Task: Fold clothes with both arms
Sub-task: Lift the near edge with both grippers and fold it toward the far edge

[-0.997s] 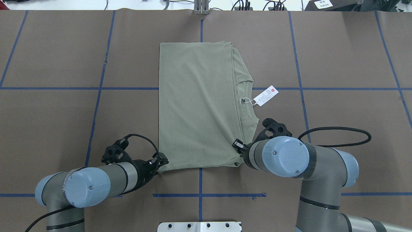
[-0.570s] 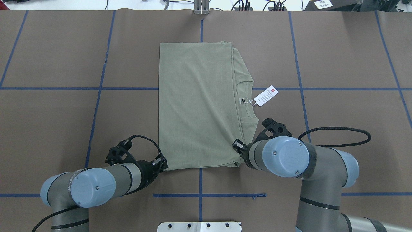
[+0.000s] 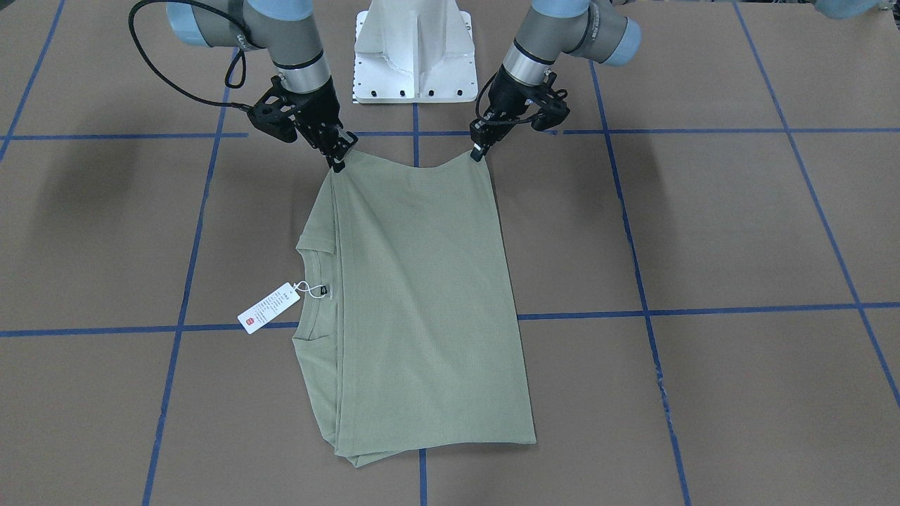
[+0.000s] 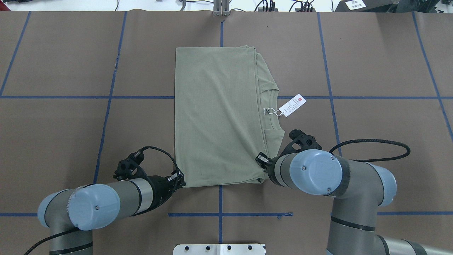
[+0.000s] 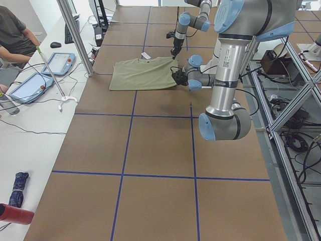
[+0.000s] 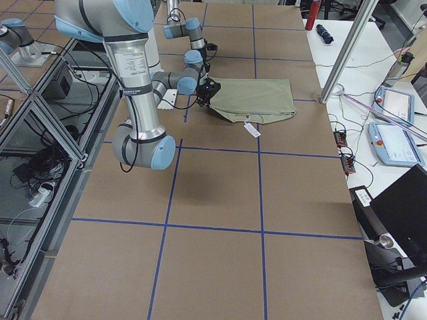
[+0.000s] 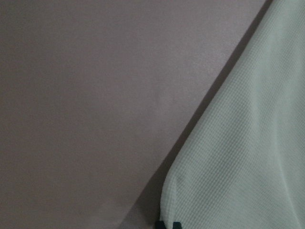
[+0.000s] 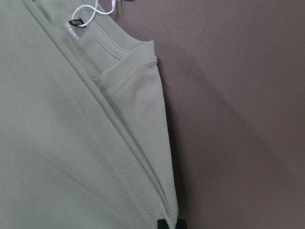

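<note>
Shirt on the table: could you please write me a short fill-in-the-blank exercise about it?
The shirt is ____ in colour. Its white hang tag is tied at the ____. The left claw and the right claw each pinch one ____ of it.
Answers: green; collar; corner.

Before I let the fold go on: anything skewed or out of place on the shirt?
Nothing damaged. On the shirt the layers are not flush: the collar side pokes out beyond the top fold, and the hang tag lies on the table.
</note>
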Tool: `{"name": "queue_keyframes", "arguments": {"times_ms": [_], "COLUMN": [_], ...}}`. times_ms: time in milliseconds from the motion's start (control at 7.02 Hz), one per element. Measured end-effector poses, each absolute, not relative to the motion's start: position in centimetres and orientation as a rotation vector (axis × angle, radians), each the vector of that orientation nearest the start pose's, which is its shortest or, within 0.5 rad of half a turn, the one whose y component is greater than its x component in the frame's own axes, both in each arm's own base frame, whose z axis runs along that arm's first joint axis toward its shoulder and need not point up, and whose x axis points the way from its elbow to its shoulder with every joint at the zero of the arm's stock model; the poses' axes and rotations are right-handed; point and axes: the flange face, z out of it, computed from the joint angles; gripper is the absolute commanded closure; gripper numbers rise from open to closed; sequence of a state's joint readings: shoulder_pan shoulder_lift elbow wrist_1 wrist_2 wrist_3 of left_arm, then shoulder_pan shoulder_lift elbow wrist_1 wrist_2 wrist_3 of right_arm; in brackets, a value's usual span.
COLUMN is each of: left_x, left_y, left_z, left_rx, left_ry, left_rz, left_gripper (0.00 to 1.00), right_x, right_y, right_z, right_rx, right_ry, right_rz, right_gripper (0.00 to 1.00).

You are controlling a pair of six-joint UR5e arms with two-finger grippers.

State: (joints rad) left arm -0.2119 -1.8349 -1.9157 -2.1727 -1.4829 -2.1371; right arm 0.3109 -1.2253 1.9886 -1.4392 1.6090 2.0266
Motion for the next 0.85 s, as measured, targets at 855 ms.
{"name": "queue_keyframes", "arguments": {"times_ms": [855], "left_x": [40.8], "left_y": [-21.2], "left_z": [17.8], "left_rx": [-0.317], "left_ry": [1.362], "left_rz": [-0.802], "left_gripper": [1.0], "right_x": [-42.6], "right_y": [-26.9], "right_z": [22.4], "right_rx": [-0.118], "right_ry": [-1.09], "right_rz": [0.941], "right_gripper": [1.0]}}
